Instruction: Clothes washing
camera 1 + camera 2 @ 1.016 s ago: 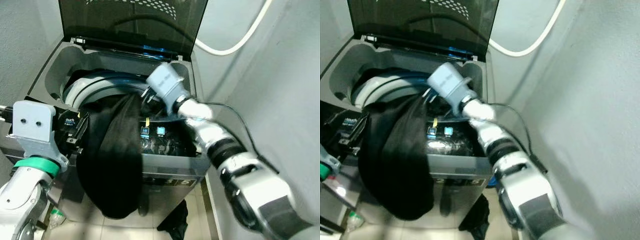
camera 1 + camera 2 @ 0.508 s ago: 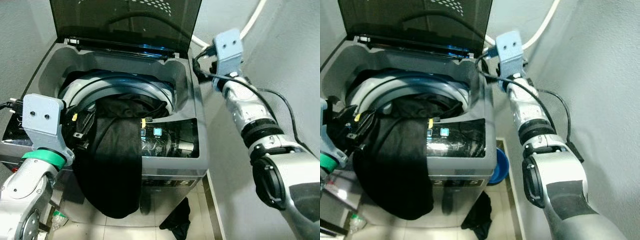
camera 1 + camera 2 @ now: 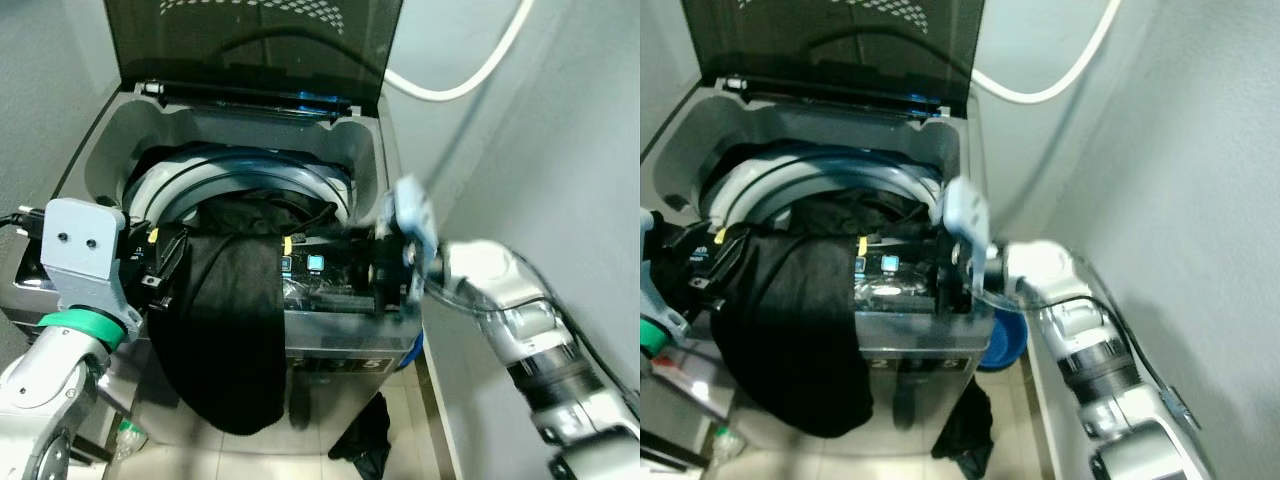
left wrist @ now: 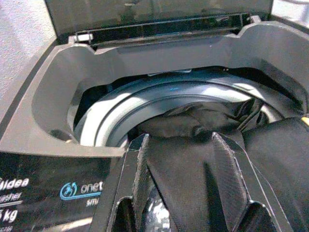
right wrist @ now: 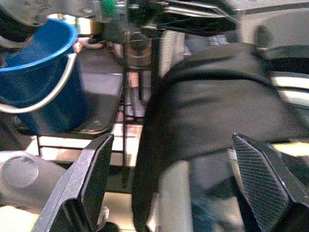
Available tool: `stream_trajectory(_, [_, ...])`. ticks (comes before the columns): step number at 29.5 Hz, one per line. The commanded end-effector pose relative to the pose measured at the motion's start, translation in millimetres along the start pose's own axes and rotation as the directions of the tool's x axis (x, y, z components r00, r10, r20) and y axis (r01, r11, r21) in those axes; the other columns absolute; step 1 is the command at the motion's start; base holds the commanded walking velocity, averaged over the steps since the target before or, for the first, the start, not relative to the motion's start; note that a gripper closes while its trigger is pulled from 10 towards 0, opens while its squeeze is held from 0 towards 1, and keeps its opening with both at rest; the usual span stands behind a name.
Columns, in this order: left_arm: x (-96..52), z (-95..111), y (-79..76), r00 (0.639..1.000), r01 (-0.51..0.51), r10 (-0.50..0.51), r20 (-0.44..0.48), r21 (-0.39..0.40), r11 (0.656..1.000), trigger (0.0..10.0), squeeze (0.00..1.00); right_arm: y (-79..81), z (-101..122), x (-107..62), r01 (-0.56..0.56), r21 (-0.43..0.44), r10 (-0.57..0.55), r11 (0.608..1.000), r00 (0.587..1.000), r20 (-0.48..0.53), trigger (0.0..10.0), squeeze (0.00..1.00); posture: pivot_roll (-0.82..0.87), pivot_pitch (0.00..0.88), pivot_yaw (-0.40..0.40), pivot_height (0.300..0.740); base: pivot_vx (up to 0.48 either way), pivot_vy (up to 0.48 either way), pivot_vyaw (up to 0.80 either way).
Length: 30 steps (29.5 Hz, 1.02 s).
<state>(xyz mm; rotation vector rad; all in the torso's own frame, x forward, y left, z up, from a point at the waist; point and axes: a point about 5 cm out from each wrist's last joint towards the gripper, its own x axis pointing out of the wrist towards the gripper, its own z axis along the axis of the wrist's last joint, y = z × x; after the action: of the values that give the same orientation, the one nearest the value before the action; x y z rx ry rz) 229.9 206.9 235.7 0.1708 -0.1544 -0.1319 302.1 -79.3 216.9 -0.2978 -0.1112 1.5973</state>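
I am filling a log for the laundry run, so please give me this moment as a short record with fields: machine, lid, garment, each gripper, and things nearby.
machine: top-loading washing machine, in a corner
lid: lid raised
garment: black garment partly in the drum, hanging over the front edge
left gripper: left gripper open, fingers either side of a garment fold at the rim
right gripper: right gripper open, at the machine's right front corner
nearby: blue bucket and dark cloth on the floor; white hose on the wall

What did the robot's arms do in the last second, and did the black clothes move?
The right gripper swung from the drum up toward the wall, then down to the washer's front right corner, fingers open and empty. The left gripper stayed around the black garment, which still hangs over the front edge. The lid stayed open.
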Motion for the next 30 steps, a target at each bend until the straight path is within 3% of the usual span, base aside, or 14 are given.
stream_trajectory(1, [-3.5,-1,2.3,1.0,-0.017,0.017,-0.009,0.005,1.0,10.0,0.0,5.2,-1,4.0,-0.033,-0.012,0.033,0.999,0.999,-0.004,10.0,0.0,0.12,0.065,-0.037,0.74,0.0,0.0,0.0])
stream_trajectory(2, [-3.2,0,2.8,1.0,-0.025,0.025,-0.008,0.004,1.0,10.0,0.0,5.2,-7,14.4,-0.036,-0.03,0.035,0.999,0.999,-0.012,10.0,0.0,0.13,0.068,-0.048,0.74,0.0,0.0,0.0])
stream_trajectory(3, [-3.2,0,2.8,1.0,-0.025,0.025,-0.008,0.004,1.0,10.0,0.0,5.2,-7,14.4,-0.036,-0.03,0.035,0.999,0.999,-0.012,10.0,0.0,0.13,0.068,-0.048,0.74,0.0,0.0,0.0])
stream_trajectory(6, [-2.6,0,0.2,1.0,-0.025,0.025,-0.003,-0.001,1.0,10.0,0.0,6.1,-13,43.2,-0.068,-0.07,0.068,0.995,0.998,-0.01,10.0,0.0,0.13,0.07,-0.053,0.74,0.0,0.0,0.0])
stream_trajectory(8, [-2.6,0,0.2,1.0,-0.025,0.025,-0.003,-0.001,1.0,10.0,0.0,6.1,-13,43.2,-0.068,-0.07,0.068,0.995,0.998,-0.01,10.0,0.0,0.13,0.07,-0.053,0.74,0.0,0.0,0.0])
stream_trajectory(9, [-3.2,0,-0.3,1.0,-0.027,0.026,-0.003,-0.002,1.0,10.0,0.0,-0.3,-14,55.1,0.01,-0.124,-0.011,0.992,1.0,-0.006,10.0,0.0,0.13,0.073,-0.061,0.74,0.0,0.0,0.0])
stream_trajectory(10, [-3.2,0,-0.3,1.0,-0.027,0.026,-0.003,-0.002,1.0,10.0,0.0,-0.3,-14,55.1,0.01,-0.124,-0.011,0.992,1.0,-0.006,10.0,0.0,0.13,0.073,-0.061,0.74,0.0,0.0,0.0])
stream_trajectory(11, [-3.8,0,-0.2,1.0,-0.031,0.031,-0.002,-0.003,1.0,10.0,0.0,-7.8,-14,67.4,0.108,-0.16,-0.108,0.981,0.994,0.009,10.0,0.0,0.13,0.077,-0.069,0.74,0.0,0.0,0.0])
stream_trajectory(16, [-5.3,0,0.3,0.999,-0.044,0.044,-0.002,-0.004,0.999,10.0,0.0,-8.9,-8,89.3,0.238,-0.217,-0.239,0.947,0.971,0.023,10.0,0.0,0.13,0.079,-0.078,0.74,0.0,0.0,0.0])
stream_trajectory(20, [-5.5,0,0.4,0.999,-0.046,0.046,-0.002,-0.005,0.999,10.0,0.0,-5.5,-6,93.6,0.249,-0.234,-0.254,0.94,0.967,0.009,10.0,0.0,0.13,0.079,-0.078,0.74,0.0,0.0,0.0])
stream_trajectory(23, [-5.7,0,0.2,0.999,-0.048,0.048,-0.002,-0.007,0.999,10.0,0.0,-11.3,-4,103.6,0.29,-0.288,-0.306,0.913,0.952,-0.01,10.0,0.0,0.13,0.079,-0.078,0.74,0.0,0.0,0.0])
stream_trajectory(27, [-5.5,0,0.6,0.999,-0.052,0.052,0.0,-0.008,0.999,10.0,0.0,-27.7,1,113.6,0.368,-0.349,-0.398,0.862,0.917,-0.017,10.0,0.0,0.13,0.079,-0.078,0.74,0.0,0.0,0.0])
stream_trajectory(29, [-4.8,0,0.9,0.999,-0.054,0.054,0.001,-0.008,0.999,10.0,0.0,-45.4,5,112.1,0.453,-0.368,-0.493,0.812,0.87,-0.02,10.0,0.0,0.13,0.082,-0.08,0.74,0.0,0.0,0.0])
stream_trajectory(30, [-4.8,0,0.9,0.999,-0.054,0.054,0.001,-0.008,0.999,10.0,0.0,-45.4,5,112.1,0.453,-0.368,-0.493,0.812,0.87,-0.02,10.0,0.0,0.13,0.082,-0.08,0.74,0.0,0.0,0.0])
